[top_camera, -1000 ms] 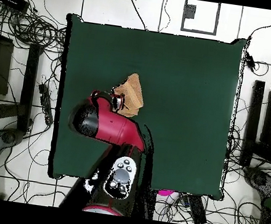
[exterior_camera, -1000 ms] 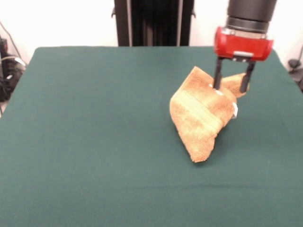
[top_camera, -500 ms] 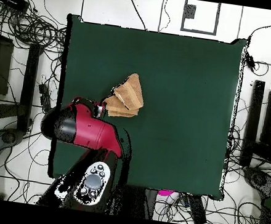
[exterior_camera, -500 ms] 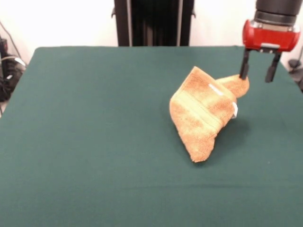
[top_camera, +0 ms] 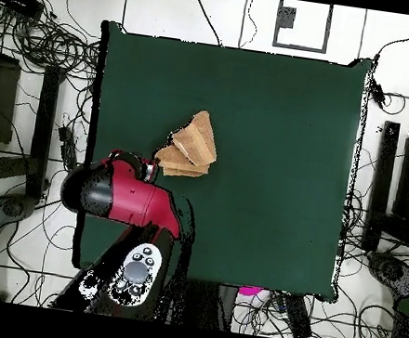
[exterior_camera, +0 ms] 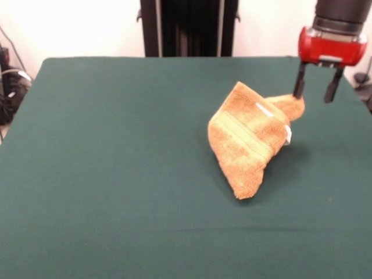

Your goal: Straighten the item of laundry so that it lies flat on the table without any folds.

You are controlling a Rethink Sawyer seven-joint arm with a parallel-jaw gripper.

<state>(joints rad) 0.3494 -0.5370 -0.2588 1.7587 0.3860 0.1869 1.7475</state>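
Note:
The orange-tan towel lies crumpled and folded over itself on the green table, right of centre, with a white tag at its right side. One corner sticks out toward the far right. My gripper hangs open and empty just above that corner, the finger on the left in the front view close to or touching the corner's tip. In the overhead view the towel lies left of the middle of the table, and the red arm head stands just below-left of it, covering the fingers.
The black robot pedestal stands behind the table's far edge. Cables and dark equipment lie on the floor around the table. The towel and gripper are near the table's edge on the right of the front view.
The gripper moved from above the towel's middle to the right in the front view, off the towel to its far corner. The towel has kept its shape. Little moved in the last half second.

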